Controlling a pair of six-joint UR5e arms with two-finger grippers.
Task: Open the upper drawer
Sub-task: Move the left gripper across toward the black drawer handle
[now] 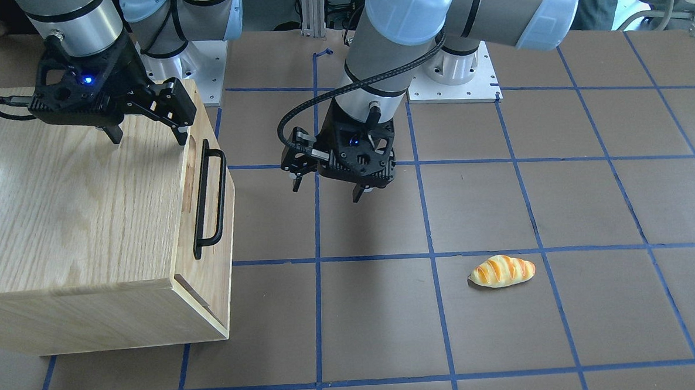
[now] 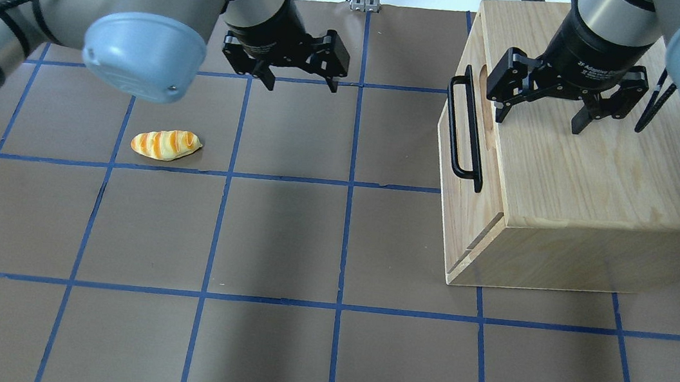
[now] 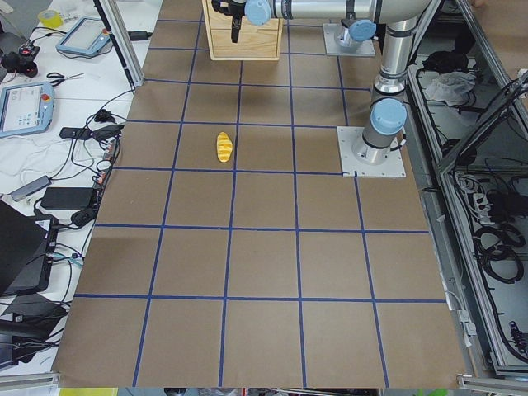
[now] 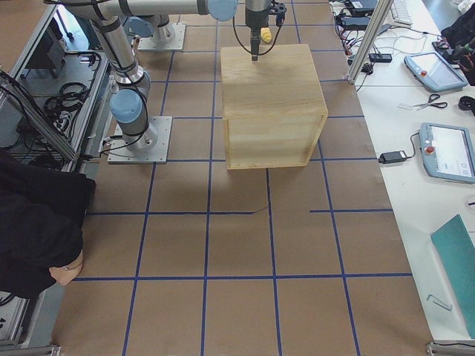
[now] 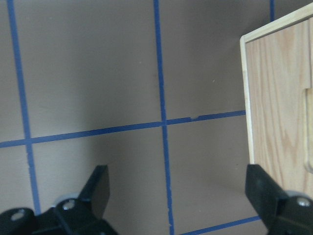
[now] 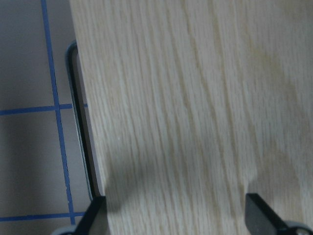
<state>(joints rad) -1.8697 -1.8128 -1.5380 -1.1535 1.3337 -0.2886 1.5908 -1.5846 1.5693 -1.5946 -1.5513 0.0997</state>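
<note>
1. Overhead exterior: upper drawer (image 2: 490,164) looks shut at the table's 2 o'clock, handle (image 2: 465,135) facing 9 o'clock.
2. Right gripper (image 2: 538,121) hangs spread over the cabinet (image 2: 607,178), holding still.
3. Left gripper (image 2: 301,84), spread, is on the move at 11 o'clock.

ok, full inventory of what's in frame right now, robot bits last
table: one, brown with a blue tape grid, under everything.
cabinet: one, light oak box, on the robot's right side of the table.
upper drawer: one, light oak front, top of the cabinet's front face, looks shut.
bar handle: one, black, on the upper drawer's front.
bread roll: one, yellow with orange stripes, lying alone on the robot's left side.
teach pendants: two, grey with blue screens, off the table on the operators' side.
people: two, one in black, one with only trouser legs showing, beside the table.
left gripper: one, black, open, over bare table.
right gripper: one, black, open, over the cabinet's top near its front edge.
</note>
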